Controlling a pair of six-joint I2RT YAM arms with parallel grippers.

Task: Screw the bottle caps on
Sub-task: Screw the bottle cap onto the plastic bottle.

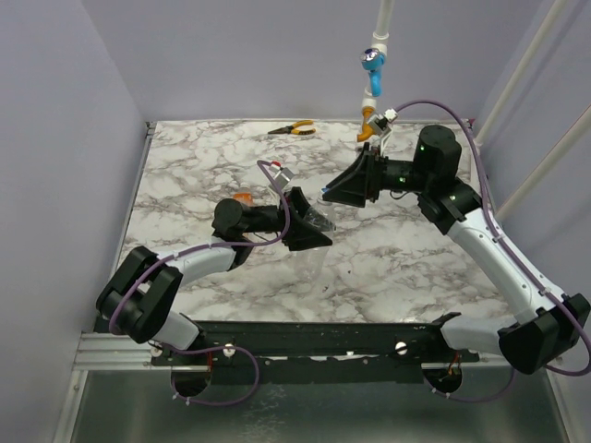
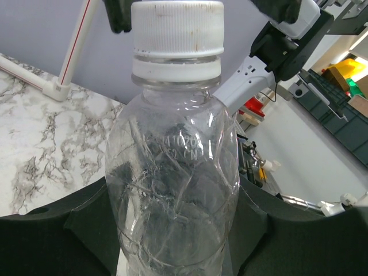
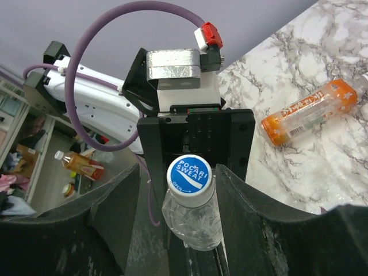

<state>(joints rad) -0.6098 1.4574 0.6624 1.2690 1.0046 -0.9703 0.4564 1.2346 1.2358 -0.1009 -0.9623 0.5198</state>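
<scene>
Evidently the capping step is in hand for one bottle. The left gripper (image 1: 312,224) holds a clear, crumpled, empty plastic bottle (image 2: 172,190) by its body, its fingers (image 2: 52,241) pressed against both sides. The bottle is lifted off the marble-patterned tabletop (image 1: 185,157), above its middle, with the neck tipped toward the right arm. A white ribbed plastic cap with a blue printed top (image 3: 191,174) sits level on the neck, above the white collar ring; whether it is threaded tight I cannot tell.

The right gripper (image 1: 343,192) faces the cap end-on, its fingers (image 3: 109,218) spread to either side of it. One looks to touch the rim while a gap shows at the other, so the pinch is not made.

A second slim bottle with an orange label (image 3: 307,112) lies on its side on the tabletop, left of the middle, just beyond the left arm's wrist. Its neck end is too unclear to say whether a cap is on.

The next move, as I judge it, calls for the right fingers to close evenly on the ribbed rim, in line with the neck. A wrist turn would follow while the left grip resists. The thin wall could buckle or twist.
</scene>
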